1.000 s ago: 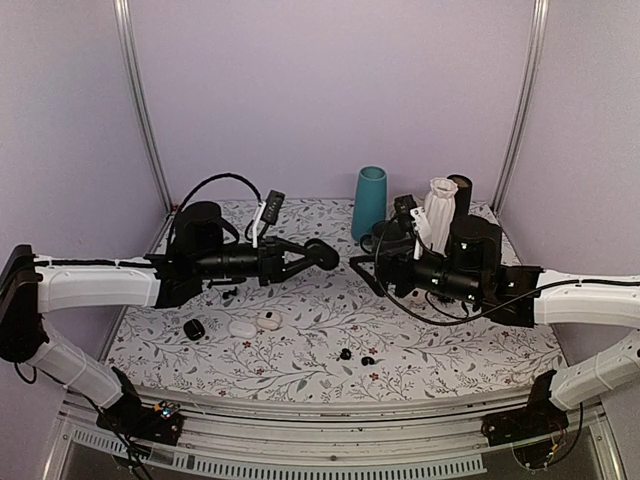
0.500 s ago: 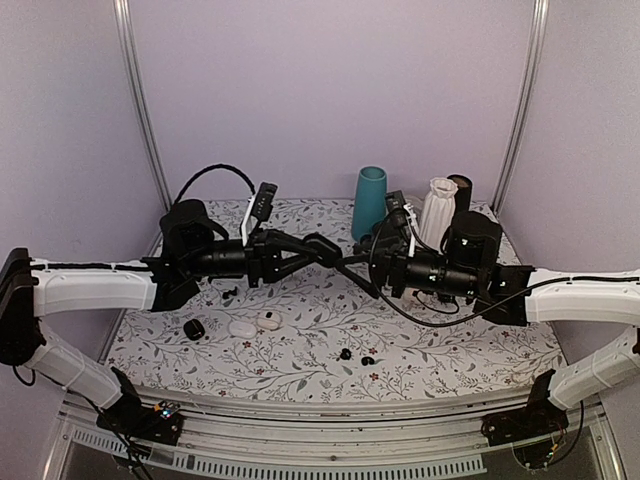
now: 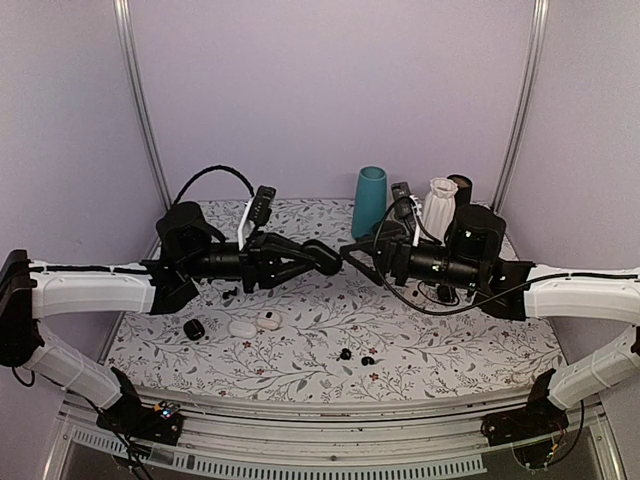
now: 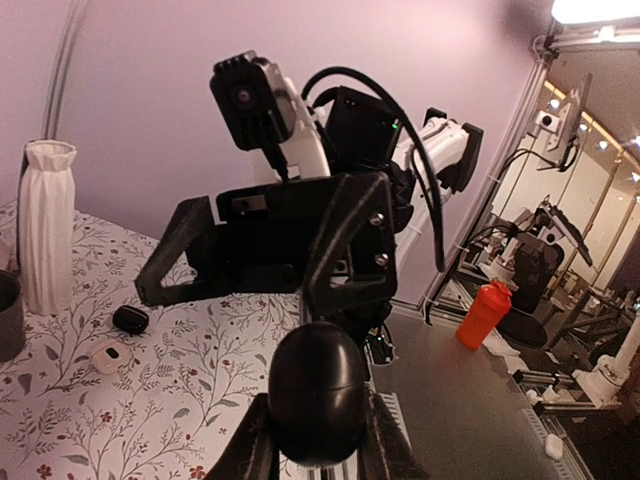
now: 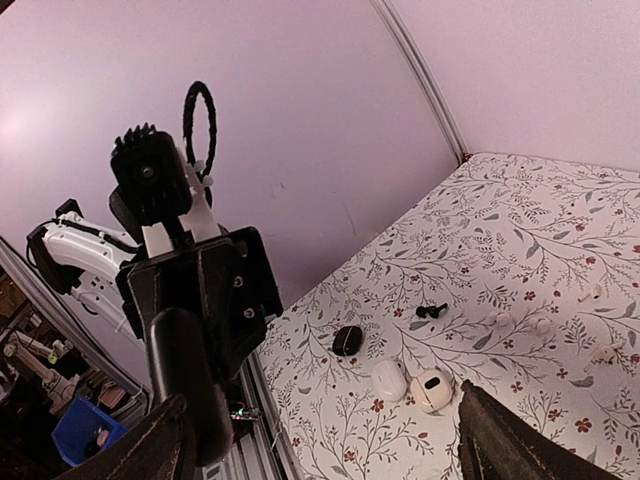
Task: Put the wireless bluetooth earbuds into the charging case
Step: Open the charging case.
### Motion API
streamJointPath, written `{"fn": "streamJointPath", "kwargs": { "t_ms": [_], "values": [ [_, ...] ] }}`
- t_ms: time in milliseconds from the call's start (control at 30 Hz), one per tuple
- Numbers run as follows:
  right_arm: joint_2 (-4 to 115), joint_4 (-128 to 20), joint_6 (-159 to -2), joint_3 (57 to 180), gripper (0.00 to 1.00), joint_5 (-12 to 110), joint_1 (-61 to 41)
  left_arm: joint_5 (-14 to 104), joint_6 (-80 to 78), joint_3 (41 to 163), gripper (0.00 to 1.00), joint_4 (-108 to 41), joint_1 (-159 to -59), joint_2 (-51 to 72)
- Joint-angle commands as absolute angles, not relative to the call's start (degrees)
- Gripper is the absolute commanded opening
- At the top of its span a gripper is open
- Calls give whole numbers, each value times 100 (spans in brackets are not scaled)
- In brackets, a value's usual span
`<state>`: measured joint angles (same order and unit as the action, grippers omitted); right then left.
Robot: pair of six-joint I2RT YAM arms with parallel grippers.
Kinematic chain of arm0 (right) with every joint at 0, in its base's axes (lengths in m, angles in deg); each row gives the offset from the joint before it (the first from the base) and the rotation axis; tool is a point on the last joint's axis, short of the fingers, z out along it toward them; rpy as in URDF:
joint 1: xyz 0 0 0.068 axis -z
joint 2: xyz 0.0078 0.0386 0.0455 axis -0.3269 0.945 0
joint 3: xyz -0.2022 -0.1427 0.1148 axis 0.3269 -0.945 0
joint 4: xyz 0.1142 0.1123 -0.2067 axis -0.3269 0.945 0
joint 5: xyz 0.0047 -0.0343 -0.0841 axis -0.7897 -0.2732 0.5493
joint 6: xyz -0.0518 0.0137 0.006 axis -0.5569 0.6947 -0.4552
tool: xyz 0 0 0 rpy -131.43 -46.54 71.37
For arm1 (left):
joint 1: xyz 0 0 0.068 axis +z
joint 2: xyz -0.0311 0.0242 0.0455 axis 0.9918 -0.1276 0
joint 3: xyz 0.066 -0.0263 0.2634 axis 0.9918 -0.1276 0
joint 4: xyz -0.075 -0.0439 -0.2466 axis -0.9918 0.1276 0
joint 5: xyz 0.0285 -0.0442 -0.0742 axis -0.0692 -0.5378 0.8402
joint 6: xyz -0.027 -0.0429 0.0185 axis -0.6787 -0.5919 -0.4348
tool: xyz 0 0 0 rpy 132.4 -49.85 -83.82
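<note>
The left gripper (image 3: 314, 257) is clamping a black oval charging case (image 4: 316, 392) between its fingers and holding it in the air over the middle of the floral table (image 3: 300, 378). The case is showing a smooth rounded face to the left wrist camera (its lid looks shut). Facing it, the right gripper (image 3: 352, 252) is hovering just beside the case with its jaws spread wide. Its two fingers are sitting at the bottom corners of the right wrist view.

The wireless bluetooth earbuds (image 3: 345, 354) are lying on the table, nearer the front edge than either gripper. The two are close together but not touching.

Off to the left, a small black case (image 3: 194, 328), a closed white case (image 3: 242, 327) and an open white case (image 3: 268, 320) are resting in a row. At the back, a teal cylinder (image 3: 370, 202), a white ribbed vase (image 3: 439, 208) and a dark cylinder (image 3: 462, 187) are standing upright.
</note>
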<state>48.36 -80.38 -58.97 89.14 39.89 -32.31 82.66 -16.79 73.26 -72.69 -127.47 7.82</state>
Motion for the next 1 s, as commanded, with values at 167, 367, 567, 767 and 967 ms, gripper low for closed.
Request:
{"fn": "streamJointPath", "kwargs": {
  "t_ms": [167,367,567,767,967],
  "values": [
    [4723,-8120,-5659,8861,91,3967,-3026,8534,-1595,7335,0,-7604,-12940,797],
    [4497,-8292,-5908,8725,91,3596,-3050,8122,-1597,7318,0,-7387,-12920,805],
    [4458,-8255,-6341,8762,90,3672,-3381,8109,-1782,7373,0,-7429,-12879,685],
    [4653,-7954,-6565,8987,90,4213,-3565,8371,-1958,7496,0,-7516,-12879,575],
    [4691,-7835,-6567,8984,90,4606,-3560,8529,-2063,7510,0,-7637,-12883,590]
  ]
}}
